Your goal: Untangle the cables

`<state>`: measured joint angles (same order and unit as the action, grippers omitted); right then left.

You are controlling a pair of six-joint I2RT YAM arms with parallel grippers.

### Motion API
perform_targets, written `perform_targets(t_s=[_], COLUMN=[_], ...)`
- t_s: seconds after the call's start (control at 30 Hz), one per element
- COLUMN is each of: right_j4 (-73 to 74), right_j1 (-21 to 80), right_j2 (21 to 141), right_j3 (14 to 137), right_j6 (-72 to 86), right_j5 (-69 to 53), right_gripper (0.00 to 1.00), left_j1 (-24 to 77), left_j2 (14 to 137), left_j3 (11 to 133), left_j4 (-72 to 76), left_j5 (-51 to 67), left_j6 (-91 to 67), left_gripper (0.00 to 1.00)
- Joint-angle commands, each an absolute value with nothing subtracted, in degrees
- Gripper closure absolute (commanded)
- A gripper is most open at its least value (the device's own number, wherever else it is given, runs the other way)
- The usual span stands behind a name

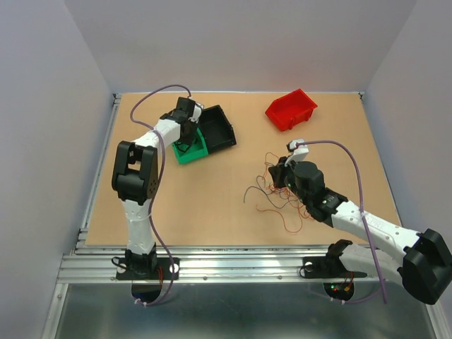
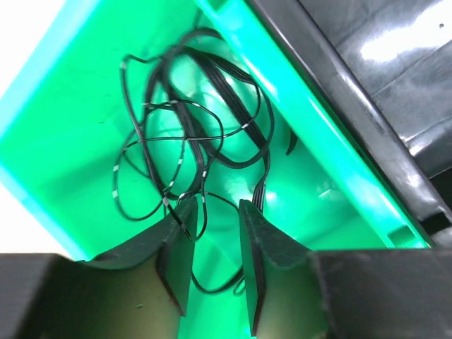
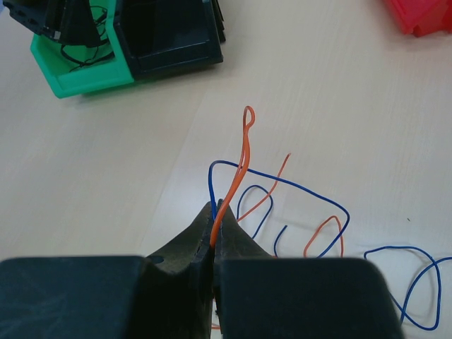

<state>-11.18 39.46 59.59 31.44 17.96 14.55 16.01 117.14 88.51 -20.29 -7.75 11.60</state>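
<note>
A loose tangle of thin blue, red and orange cables (image 1: 277, 196) lies on the table at centre right. My right gripper (image 1: 280, 174) stands at its far edge. In the right wrist view this gripper (image 3: 217, 216) is shut on an orange cable (image 3: 242, 152) that rises in a loop. A blue cable (image 3: 304, 187) runs in beside it at the fingertips. My left gripper (image 1: 186, 135) is down inside the green bin (image 1: 195, 151). In the left wrist view it (image 2: 215, 213) is open above a coil of black cables (image 2: 191, 127), and one black loop passes between the jaws.
A black bin (image 1: 217, 127) leans against the green bin's right side. A red bin (image 1: 291, 109) stands at the back right. Lavender arm cords arch over both arms. In the right wrist view the green bin (image 3: 78, 74) and black bin (image 3: 169, 35) are at top left.
</note>
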Motion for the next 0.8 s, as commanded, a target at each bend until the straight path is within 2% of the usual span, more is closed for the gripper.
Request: perform_targets(t_s=[0.0,0.13,0.23,0.5,0.6,0.73,0.77], right_j4=[-14.77,-14.77,-14.85,-14.85,-16.17,-21.08,-21.88], right_j1=[39.46,39.46,39.46,39.46,39.46,39.46,39.46], right_j2=[59.68,59.41,59.33,60.21,60.56,60.47,60.29], right_j3=[35.51,35.33,35.25,35.77,35.68,34.89,34.81], right_j6=[17.75,17.75,17.84,17.4,15.83,14.33,14.41], right_j5=[13.97,13.98,13.97,12.31,7.05,-4.09,-6.04], right_gripper=[0.99,0.99,0.99,1.0,0.99,0.99,0.99], left_j1=[15.64,15.64,15.64,15.64,16.08,18.98,19.33], left_j2=[111.01,109.52,107.76,100.22,96.26,84.92,82.73], left_j3=[87.72,87.1,85.88,82.62,80.43,72.11,69.98], left_j4=[-18.46,-18.63,-18.11,-17.23,-16.44,-8.3,-6.17], left_j5=[-9.49,-8.97,-8.53,-6.33,-0.9,8.33,14.7], left_j6=[11.51,11.51,11.51,11.6,12.48,13.62,13.88], left_gripper=[0.57,0.55,0.45,0.41,0.38,0.07,0.05])
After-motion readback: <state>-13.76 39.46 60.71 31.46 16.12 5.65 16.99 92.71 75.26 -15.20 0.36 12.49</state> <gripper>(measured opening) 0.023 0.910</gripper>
